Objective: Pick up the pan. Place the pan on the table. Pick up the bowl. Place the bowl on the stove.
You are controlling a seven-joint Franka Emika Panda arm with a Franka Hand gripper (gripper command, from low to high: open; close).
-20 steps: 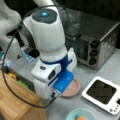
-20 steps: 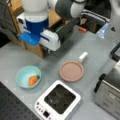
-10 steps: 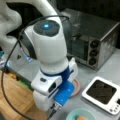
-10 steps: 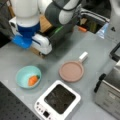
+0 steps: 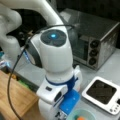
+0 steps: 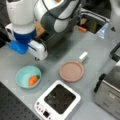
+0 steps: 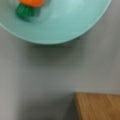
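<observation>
A: Nearest thing?
B: Stove (image 6: 58, 100), bare plate. Behind it, bowl (image 6: 28, 76) on the left holding a toy carrot (image 6: 33, 80); pan (image 6: 71, 71) on the right, flat on the table (image 6: 100, 57).
A: Gripper?
B: Gripper (image 6: 37, 58) hangs above the table just beyond the bowl. Fingers hidden; can't tell wide or narrow. Nothing visibly held.
A: Far side?
B: Wooden board (image 7: 98, 106), toaster oven (image 5: 96, 42).

Open grey worktop (image 6: 100, 57) lies around the pan (image 6: 71, 71). Bowl (image 6: 27, 76) at its 9 o'clock and stove (image 6: 58, 100) at 6 o'clock stand apart. Toaster oven (image 6: 110, 97) blocks 4 o'clock; the arm (image 6: 55, 15) overhangs 11 o'clock.
</observation>
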